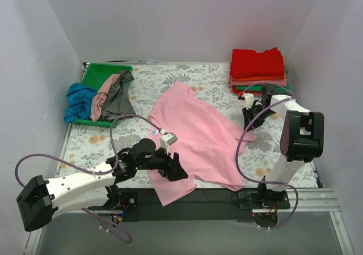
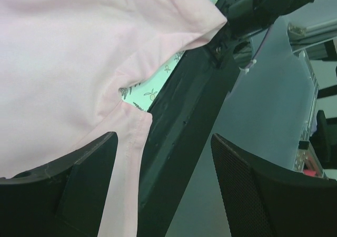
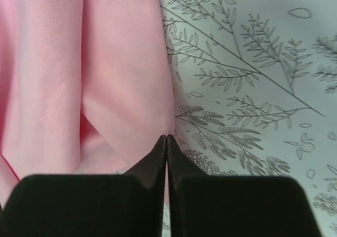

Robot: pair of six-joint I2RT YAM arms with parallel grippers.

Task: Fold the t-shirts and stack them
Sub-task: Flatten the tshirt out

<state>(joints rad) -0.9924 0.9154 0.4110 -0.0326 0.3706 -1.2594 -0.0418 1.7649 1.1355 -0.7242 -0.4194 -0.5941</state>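
Note:
A light pink t-shirt (image 1: 195,127) with a small neck label lies spread and creased across the middle of the table, its near edge hanging over the black front rail. My left gripper (image 1: 176,173) is open at the shirt's near left part; in the left wrist view (image 2: 163,195) a pink hem (image 2: 129,158) runs between the fingers, next to the left one. My right gripper (image 1: 249,122) is at the shirt's right edge. In the right wrist view it (image 3: 167,138) is shut on the pink cloth's edge (image 3: 126,89).
A folded stack with a red shirt (image 1: 257,62) on top and salmon (image 1: 258,80) below sits at the back right. A green tray (image 1: 101,72) at the back left holds a grey shirt (image 1: 119,99) and a salmon one (image 1: 102,96); a blue shirt (image 1: 78,99) hangs over its edge.

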